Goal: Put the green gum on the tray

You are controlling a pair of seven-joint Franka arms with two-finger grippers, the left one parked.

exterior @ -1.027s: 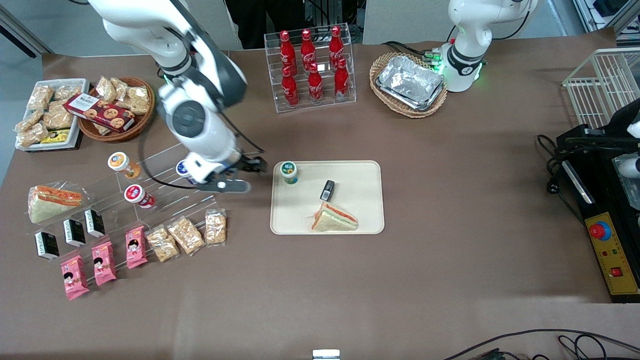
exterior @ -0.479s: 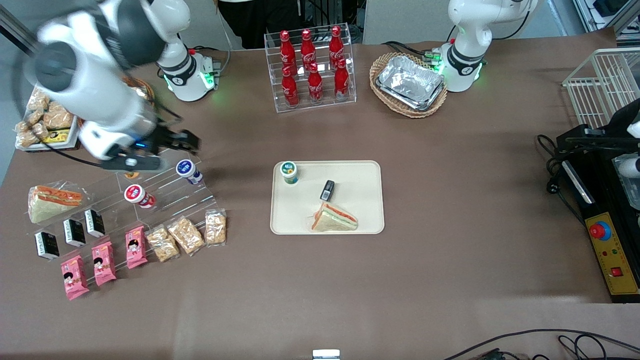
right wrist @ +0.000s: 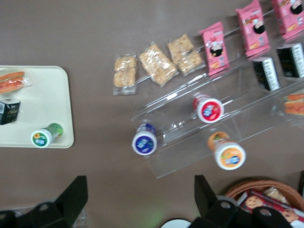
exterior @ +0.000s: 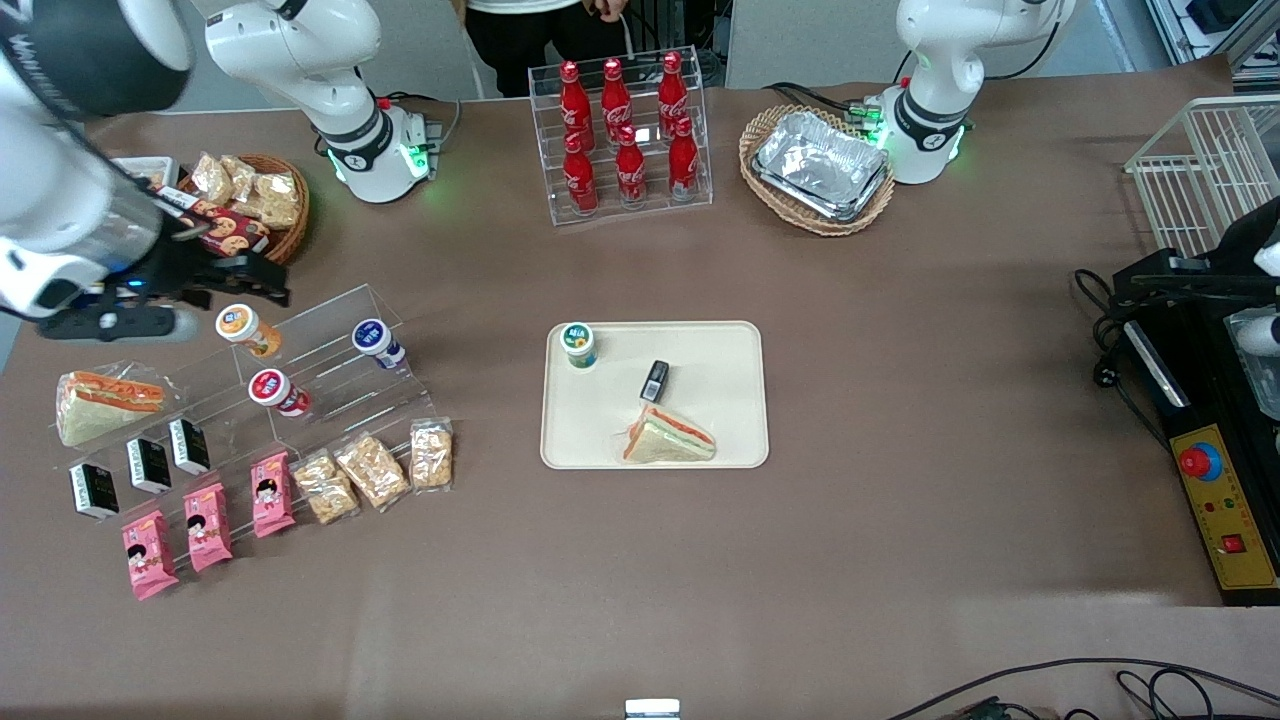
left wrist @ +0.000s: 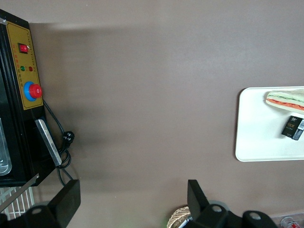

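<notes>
The gripper (exterior: 250,283) hangs toward the working arm's end of the table, above the clear stepped rack (exterior: 330,345), its fingers (right wrist: 71,197) spread wide and empty; beside it stands the orange canister (exterior: 240,327); the green gum (exterior: 578,344) stands upright in a corner of the tray (exterior: 720,350); near it lie 1 black packet (exterior: 654,380) and 1 sandwich (exterior: 668,438).

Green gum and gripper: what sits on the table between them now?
In the front view, the clear tiered rack with the orange canister and blue canister lies between the gripper and green gum, which stands on the tray.
</notes>
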